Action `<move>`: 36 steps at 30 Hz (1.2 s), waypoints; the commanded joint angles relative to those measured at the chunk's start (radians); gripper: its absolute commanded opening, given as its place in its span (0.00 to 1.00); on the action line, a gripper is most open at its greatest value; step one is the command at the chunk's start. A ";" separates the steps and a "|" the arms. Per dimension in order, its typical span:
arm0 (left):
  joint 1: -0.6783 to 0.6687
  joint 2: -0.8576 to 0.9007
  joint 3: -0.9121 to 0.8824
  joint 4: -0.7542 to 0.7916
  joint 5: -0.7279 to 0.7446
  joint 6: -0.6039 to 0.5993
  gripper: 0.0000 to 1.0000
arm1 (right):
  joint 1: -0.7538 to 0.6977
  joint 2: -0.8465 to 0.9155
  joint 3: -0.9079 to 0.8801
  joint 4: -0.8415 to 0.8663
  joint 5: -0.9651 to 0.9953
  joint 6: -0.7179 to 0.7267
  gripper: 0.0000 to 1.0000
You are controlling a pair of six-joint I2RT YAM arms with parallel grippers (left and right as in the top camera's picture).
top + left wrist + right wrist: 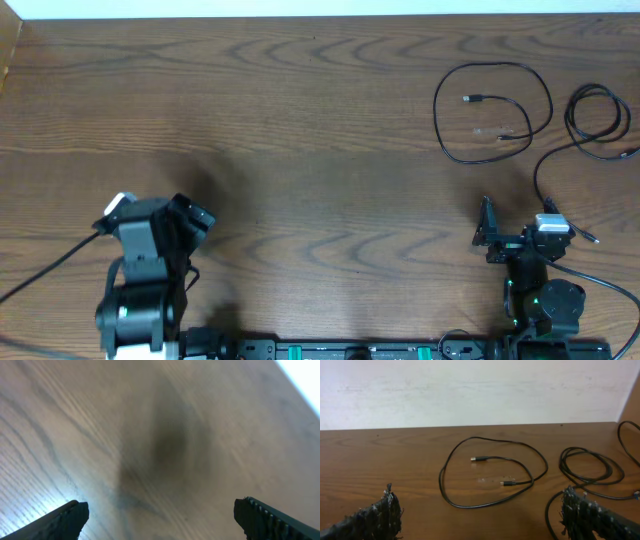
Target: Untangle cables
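Big brown wood-grain table point(300, 120). Left gripper point(160, 510) at 8 o'clock and right gripper point(480, 502) at 4 are both spread wide, holding nothing. The looped thin black cable point(517, 482) and coiled thin black cable point(580, 448) lie apart around 2 o'clock — looks basically untangled, maybe the coil needs straightening.

Table point(300, 130): dark brown wood-grain top, pale wall along far edge. Left and middle show only grain.

Far right area, two thin black cables flat on wood:
- looped black cable point(495, 458): one wide open loop, both small plugs turned inward, apart from each other. Faint pale streak between plugs, too dim to identify.
- coiled black cable point(592, 480): just right of loop, not touching it; several overlapping turns, one tail curving toward near edge.
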 commanded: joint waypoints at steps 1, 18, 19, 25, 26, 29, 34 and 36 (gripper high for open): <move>-0.010 -0.102 -0.008 -0.003 -0.029 0.021 0.99 | -0.005 -0.007 -0.002 -0.005 0.008 0.010 0.99; -0.114 -0.564 -0.299 0.244 0.045 0.208 0.99 | -0.005 -0.006 -0.002 -0.005 0.008 0.010 0.99; -0.114 -0.580 -0.323 0.278 0.068 0.230 0.99 | -0.005 -0.006 -0.002 -0.005 0.008 0.010 0.99; -0.114 -0.642 -0.454 0.457 0.133 0.310 0.99 | -0.005 -0.006 -0.002 -0.005 0.008 0.010 0.99; -0.114 -0.651 -0.478 0.480 0.133 0.310 0.99 | -0.005 -0.006 -0.002 -0.005 0.008 0.010 0.99; -0.114 -0.679 -0.542 0.549 0.137 0.311 0.99 | -0.005 -0.006 -0.002 -0.005 0.008 0.010 0.99; -0.116 -0.684 -0.644 0.708 0.193 0.371 0.99 | -0.005 -0.006 -0.002 -0.005 0.008 0.010 0.99; -0.119 -0.684 -0.666 0.732 0.192 0.386 0.99 | -0.005 -0.006 -0.002 -0.005 0.008 0.010 0.99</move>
